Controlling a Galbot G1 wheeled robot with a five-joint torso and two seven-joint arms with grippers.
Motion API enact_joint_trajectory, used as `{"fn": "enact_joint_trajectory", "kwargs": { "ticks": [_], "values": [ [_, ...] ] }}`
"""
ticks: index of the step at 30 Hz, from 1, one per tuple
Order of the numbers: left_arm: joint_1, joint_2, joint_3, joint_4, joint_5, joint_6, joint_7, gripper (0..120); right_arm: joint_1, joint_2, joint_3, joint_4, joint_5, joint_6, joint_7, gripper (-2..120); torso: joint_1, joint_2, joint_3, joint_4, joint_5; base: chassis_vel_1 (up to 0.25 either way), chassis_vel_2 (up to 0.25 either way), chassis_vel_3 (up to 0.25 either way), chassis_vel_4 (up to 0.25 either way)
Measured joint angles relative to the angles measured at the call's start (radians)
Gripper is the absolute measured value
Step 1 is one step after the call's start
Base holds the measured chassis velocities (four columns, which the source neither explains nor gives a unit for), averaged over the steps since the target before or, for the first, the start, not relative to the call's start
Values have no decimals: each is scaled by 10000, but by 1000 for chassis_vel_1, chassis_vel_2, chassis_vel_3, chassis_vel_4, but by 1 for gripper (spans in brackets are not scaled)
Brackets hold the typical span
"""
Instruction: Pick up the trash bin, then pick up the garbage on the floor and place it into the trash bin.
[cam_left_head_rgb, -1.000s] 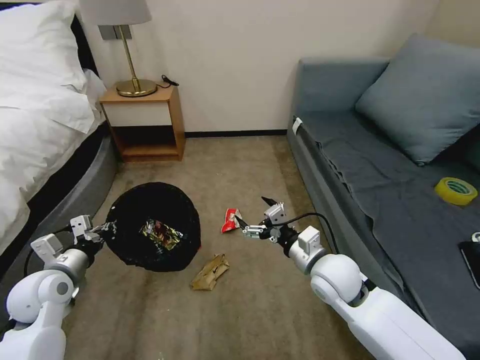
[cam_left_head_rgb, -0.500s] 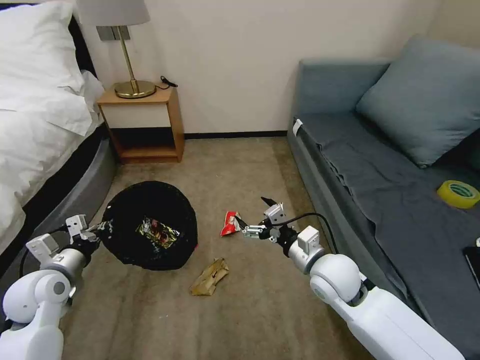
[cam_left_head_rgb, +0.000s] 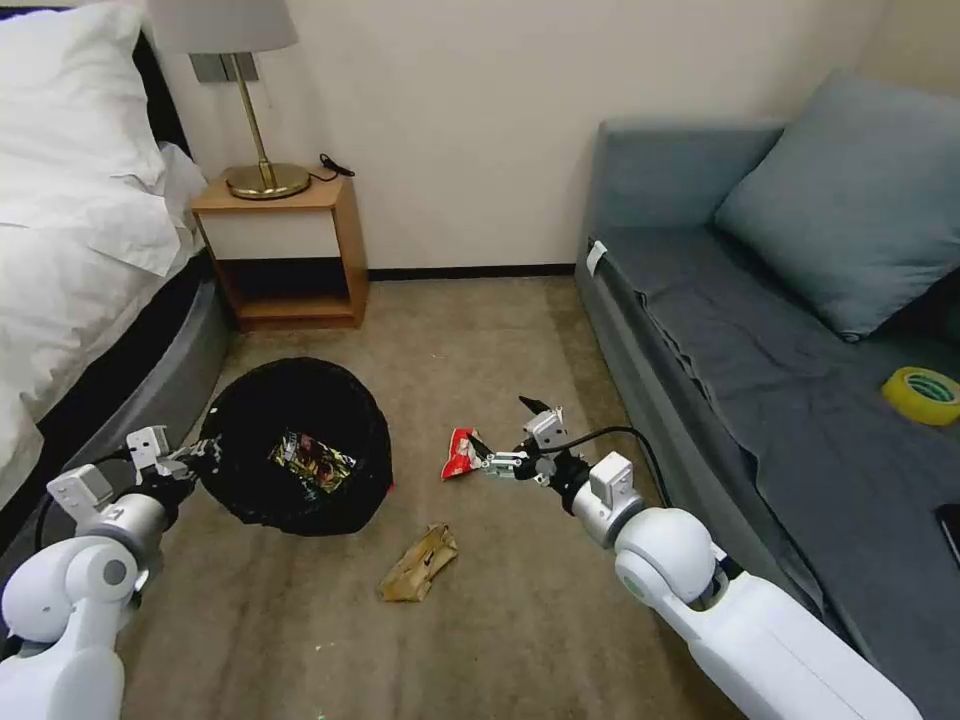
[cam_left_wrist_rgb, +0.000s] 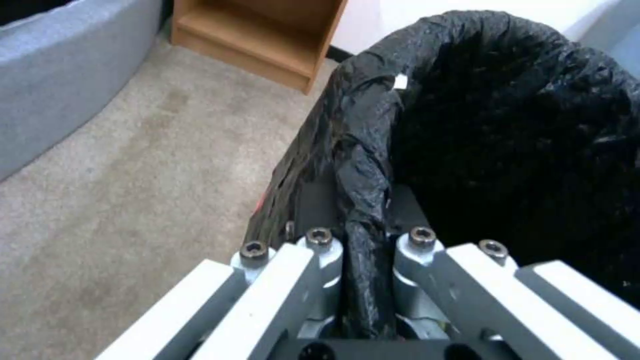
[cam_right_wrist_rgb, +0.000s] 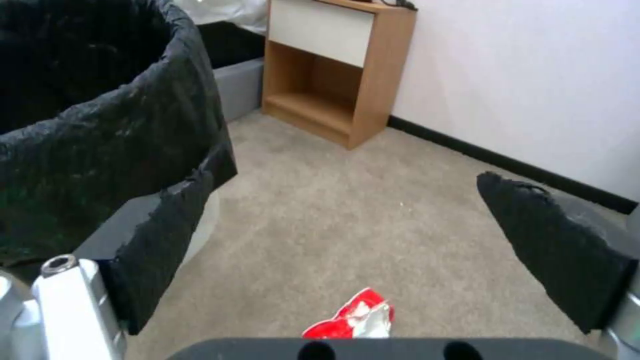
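Note:
The trash bin, lined with a crinkled black bag, is on the carpet's left side, with a gold-brown snack wrapper inside it. My left gripper is shut on the bin's left rim; the left wrist view shows the left gripper pinching a fold of the bag on the trash bin. A red-and-white packet lies on the floor right of the bin. My right gripper hangs open just beside it; in the right wrist view the packet lies below the right gripper. Crumpled tan paper lies nearer to me.
A bed runs along the left, with a wooden nightstand and lamp against the back wall. A grey sofa lines the right, holding a cushion, a yellow tape roll and a black phone. Bare carpet lies between.
The whole head view has shifted slightly, so the camera moved. My right gripper's lower finger now sits closer to the red-and-white packet. The left gripper still holds the bin's rim.

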Motion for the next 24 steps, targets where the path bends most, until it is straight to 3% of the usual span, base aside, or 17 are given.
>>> {"fn": "enact_joint_trajectory", "kwargs": {
  "ticks": [24],
  "values": [
    [-40, 72, -80, 136, -87, -6, 29, 4, 153, 126, -348, -266, 26, -34, 38, 100, 0, 0, 0, 1, -1, -34, 35, 35, -44]
  ]
}}
